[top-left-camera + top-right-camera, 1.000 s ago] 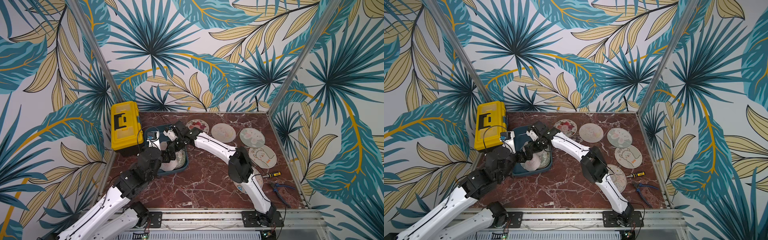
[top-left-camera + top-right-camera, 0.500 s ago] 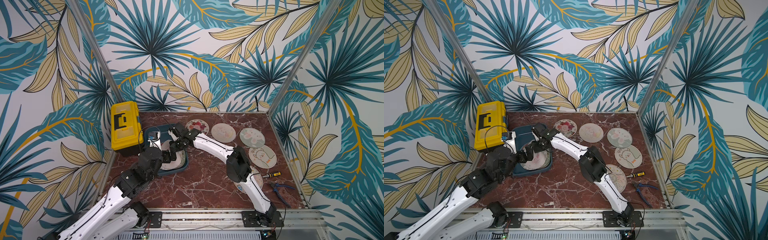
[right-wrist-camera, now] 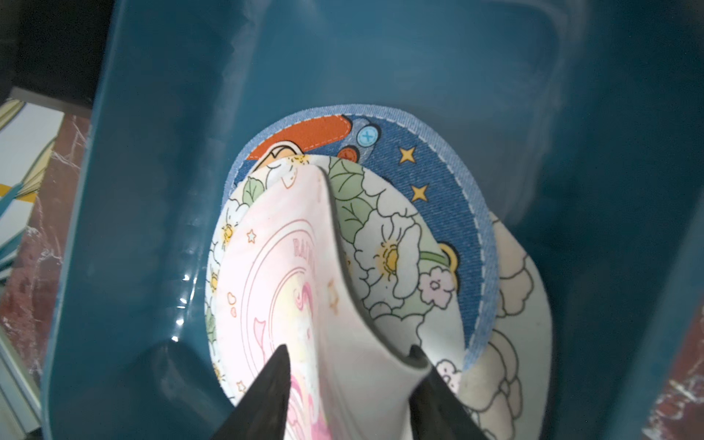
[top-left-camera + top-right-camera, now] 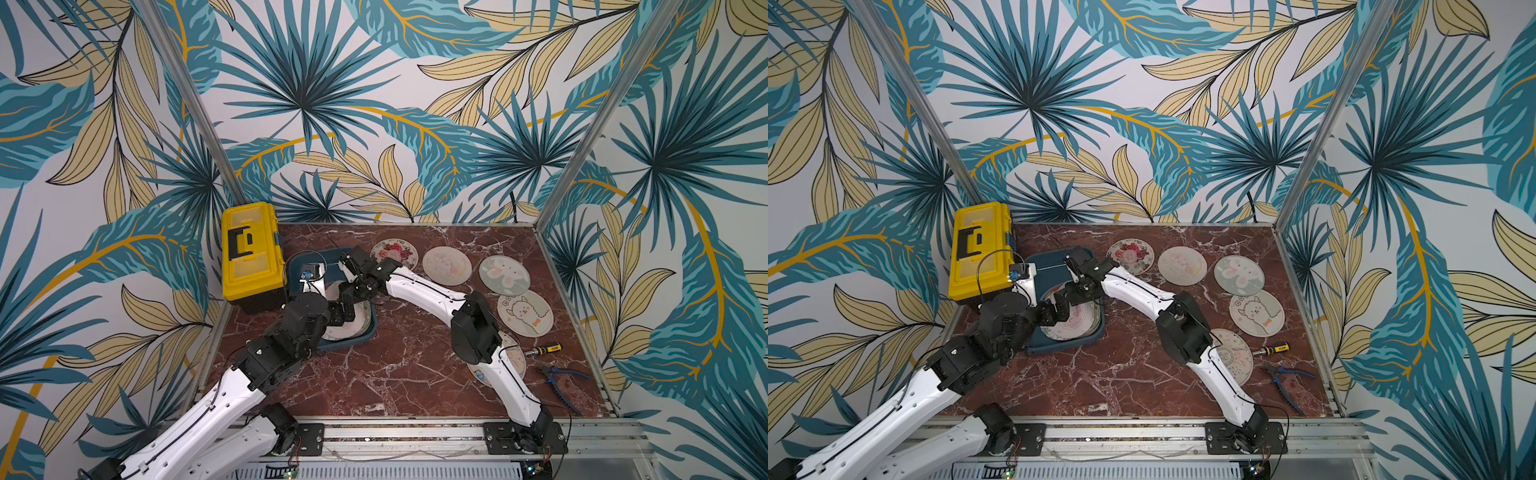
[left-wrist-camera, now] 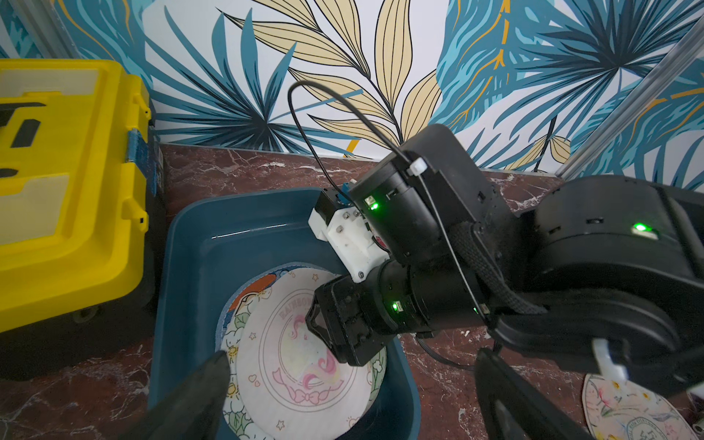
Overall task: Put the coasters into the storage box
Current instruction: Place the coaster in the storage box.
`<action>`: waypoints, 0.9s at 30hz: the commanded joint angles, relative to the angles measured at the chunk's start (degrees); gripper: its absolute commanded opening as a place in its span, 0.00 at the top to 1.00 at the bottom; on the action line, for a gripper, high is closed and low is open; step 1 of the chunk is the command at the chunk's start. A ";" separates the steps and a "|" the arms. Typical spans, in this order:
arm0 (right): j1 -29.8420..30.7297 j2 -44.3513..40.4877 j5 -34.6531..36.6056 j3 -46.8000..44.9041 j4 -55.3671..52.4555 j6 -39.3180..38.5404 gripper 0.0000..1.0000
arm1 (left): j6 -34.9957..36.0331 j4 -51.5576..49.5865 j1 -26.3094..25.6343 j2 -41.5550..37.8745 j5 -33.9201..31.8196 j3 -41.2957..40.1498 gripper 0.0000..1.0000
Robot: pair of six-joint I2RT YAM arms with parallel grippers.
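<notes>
The dark teal storage box (image 4: 371,332) (image 5: 190,266) stands beside the toolbox and holds a stack of coasters (image 4: 1073,322). My right gripper (image 3: 348,354) (image 4: 347,305) reaches down into it. Its jaws stand apart, open, astride the still-curled edge of a pink rainbow coaster (image 3: 274,285) (image 5: 289,365). That coaster lies on a floral coaster (image 3: 388,244), a blue denim one (image 3: 438,171) and a cream one (image 3: 510,304). My left gripper (image 5: 350,358) hangs wide open at the box's near end, one finger (image 5: 213,381) inside the box, holding nothing. Several more coasters (image 4: 446,266) (image 4: 525,312) (image 4: 1239,277) lie on the table.
A yellow toolbox (image 4: 251,253) stands close against the box's left side. A screwdriver (image 4: 542,349) and blue pliers (image 4: 557,370) lie at the right front. One coaster (image 4: 513,361) sits partly under the right arm. Patterned walls enclose the marble table (image 4: 395,374).
My right gripper has gone down into the box with the pink coaster, and its jaws have parted from shut. The left arm has shifted a little to the right.
</notes>
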 commanded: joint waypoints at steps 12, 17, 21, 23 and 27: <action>0.11 -7.99 5.05 -3.78 0.78 -2.40 0.40 | 0.01 1.19 0.45 -0.35 0.42 -0.85 0.01; -0.17 -9.71 7.66 -5.77 0.75 -2.91 0.39 | -0.08 1.15 0.44 -0.11 0.86 -0.85 0.00; -0.59 -11.13 8.73 -7.94 1.33 -2.83 0.38 | -0.15 1.29 0.36 0.33 1.86 -0.59 0.01; -1.01 -12.24 9.27 -9.52 2.11 -2.66 0.36 | 0.04 1.70 0.44 0.97 3.17 -0.37 0.00; -1.56 -14.50 10.01 -12.97 3.30 -2.26 0.35 | 0.54 2.57 0.38 3.73 6.30 0.62 0.00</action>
